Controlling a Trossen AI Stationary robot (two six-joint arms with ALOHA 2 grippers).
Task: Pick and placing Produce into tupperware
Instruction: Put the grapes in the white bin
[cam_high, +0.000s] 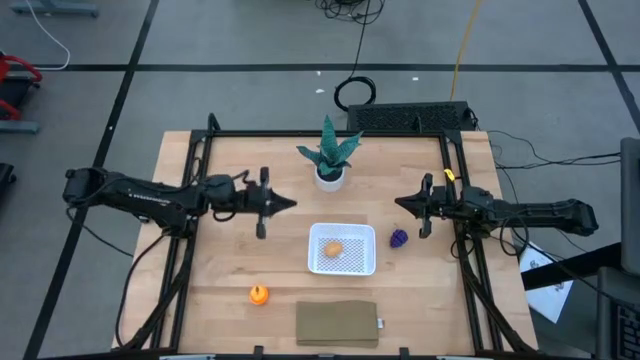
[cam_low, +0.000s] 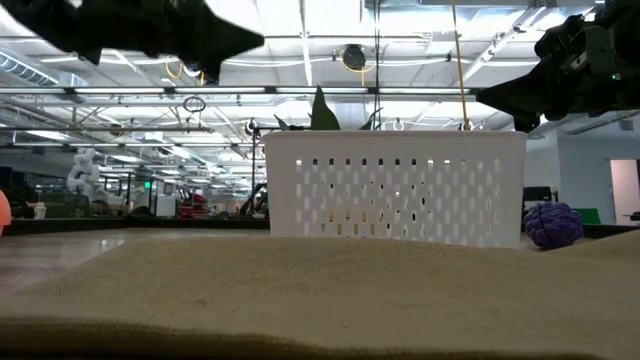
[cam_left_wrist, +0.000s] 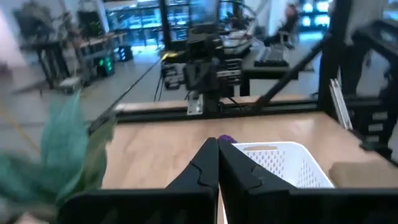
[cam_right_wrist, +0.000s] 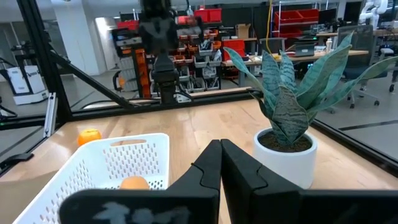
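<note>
We see both arms hovering above the counter (cam_high: 230, 270), the left still drawing back to the left, the right at rest: the left pincer (cam_high: 290, 204) at centre left of the high view, the right pincer (cam_high: 400, 203) at centre right, each fully closed and holding nothing.

One white tupperware (cam_high: 342, 249) sits at centre with one tan oval fruit (cam_high: 333, 249) already inside. One purple fruit (cam_high: 399, 238) lies just right of it, and one orange fruit (cam_high: 259, 294) lies at lower left, so two probably remain. There is also one potted plant (cam_high: 330, 157) and one olive pad (cam_high: 337, 323).
</note>
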